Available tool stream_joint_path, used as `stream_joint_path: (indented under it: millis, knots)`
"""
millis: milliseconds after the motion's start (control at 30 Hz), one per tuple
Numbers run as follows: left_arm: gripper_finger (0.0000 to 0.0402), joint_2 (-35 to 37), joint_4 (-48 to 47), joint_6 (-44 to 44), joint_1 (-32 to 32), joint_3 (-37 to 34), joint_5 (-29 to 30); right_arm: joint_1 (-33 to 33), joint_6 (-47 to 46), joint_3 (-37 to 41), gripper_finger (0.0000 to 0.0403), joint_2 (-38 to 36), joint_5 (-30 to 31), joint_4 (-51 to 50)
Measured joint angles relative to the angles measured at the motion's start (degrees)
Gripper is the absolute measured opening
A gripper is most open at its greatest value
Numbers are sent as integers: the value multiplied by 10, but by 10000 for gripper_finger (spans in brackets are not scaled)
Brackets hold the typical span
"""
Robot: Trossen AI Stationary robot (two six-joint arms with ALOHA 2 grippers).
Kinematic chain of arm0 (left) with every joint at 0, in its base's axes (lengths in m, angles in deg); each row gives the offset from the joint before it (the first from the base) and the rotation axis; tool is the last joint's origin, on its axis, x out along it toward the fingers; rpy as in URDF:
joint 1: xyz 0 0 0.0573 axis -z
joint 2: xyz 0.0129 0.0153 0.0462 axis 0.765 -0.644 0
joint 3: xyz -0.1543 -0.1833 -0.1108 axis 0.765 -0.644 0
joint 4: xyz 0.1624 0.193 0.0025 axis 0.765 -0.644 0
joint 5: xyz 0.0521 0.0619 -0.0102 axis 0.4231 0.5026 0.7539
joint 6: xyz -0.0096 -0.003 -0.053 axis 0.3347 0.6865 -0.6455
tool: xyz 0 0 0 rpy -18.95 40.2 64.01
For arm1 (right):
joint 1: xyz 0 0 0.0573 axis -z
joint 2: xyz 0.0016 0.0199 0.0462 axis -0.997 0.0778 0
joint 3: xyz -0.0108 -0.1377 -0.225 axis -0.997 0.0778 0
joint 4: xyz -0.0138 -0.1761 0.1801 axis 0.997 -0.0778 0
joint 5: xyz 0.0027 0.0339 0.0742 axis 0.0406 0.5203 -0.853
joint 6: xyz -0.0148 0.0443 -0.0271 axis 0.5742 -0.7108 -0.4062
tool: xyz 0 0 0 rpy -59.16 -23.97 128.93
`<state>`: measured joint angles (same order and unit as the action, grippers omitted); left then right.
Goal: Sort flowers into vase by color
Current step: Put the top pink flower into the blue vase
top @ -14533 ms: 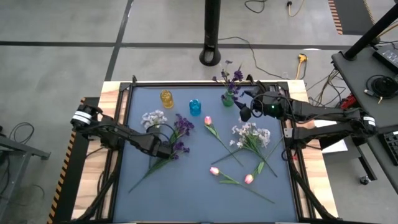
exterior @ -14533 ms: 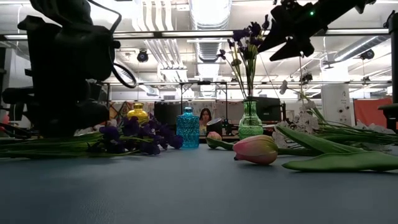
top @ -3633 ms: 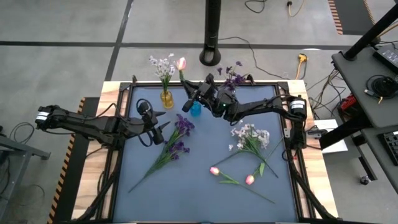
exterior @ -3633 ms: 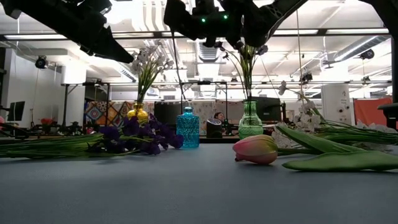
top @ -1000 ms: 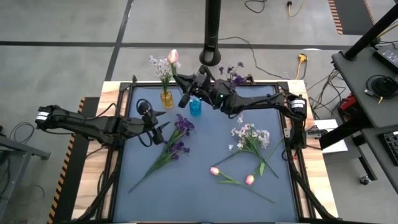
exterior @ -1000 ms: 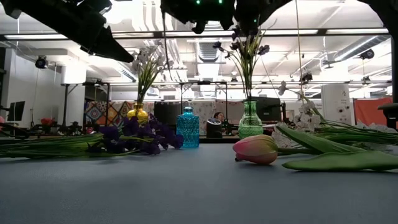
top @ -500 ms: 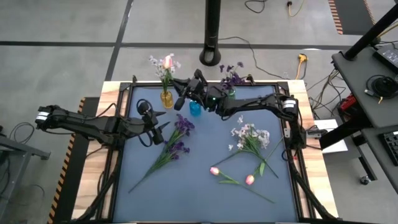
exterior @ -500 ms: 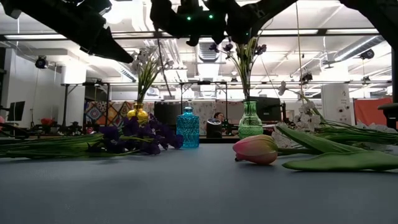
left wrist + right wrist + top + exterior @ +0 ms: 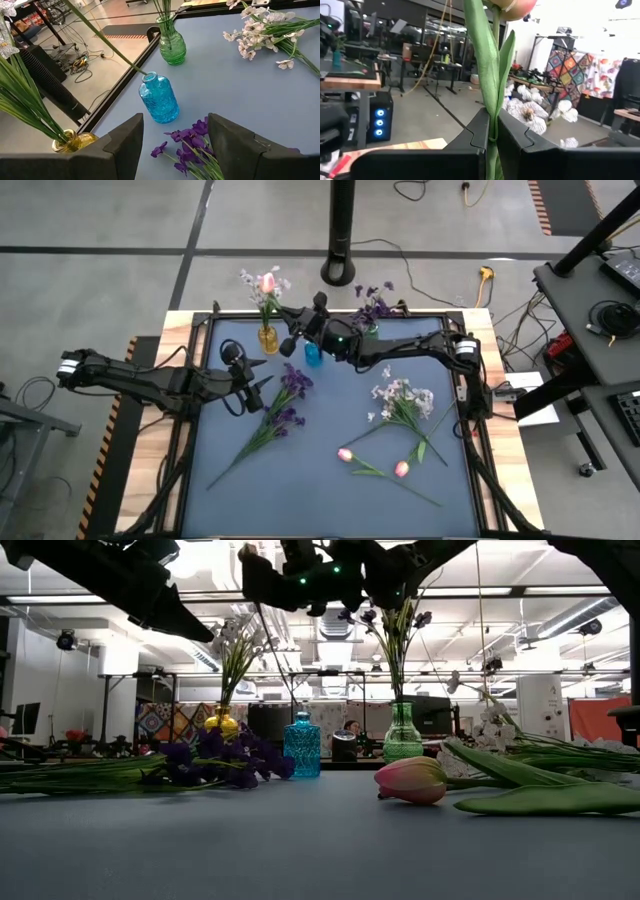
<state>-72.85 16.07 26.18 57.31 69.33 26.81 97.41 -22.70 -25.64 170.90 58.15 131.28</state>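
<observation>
The right hand (image 9: 291,332) was clamped on one pink tulip (image 9: 267,281), its stem end in the blue vase (image 9: 314,353) below. Three vases stood on the worktop (image 9: 330,450); two tulips (image 9: 345,454) lay well away. The left hand (image 9: 262,383) hung with fingers apart.

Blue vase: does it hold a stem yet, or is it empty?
Holds one: the stem's lower end sits in the blue vase's mouth, slanting, while the right tool grips it.

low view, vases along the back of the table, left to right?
yellow vase with pale sprigs → blue vase → green vase with purple blooms. The pink tulip bud lies nearer the camera, just right of the green vase.
</observation>
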Motion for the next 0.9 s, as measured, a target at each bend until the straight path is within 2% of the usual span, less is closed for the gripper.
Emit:
stream_joint_path:
  millis: [900]
  knots:
    - [204, 0, -17, -11, 0, 0, 0, 10, -20, 22, 18, -1, 10, 2]
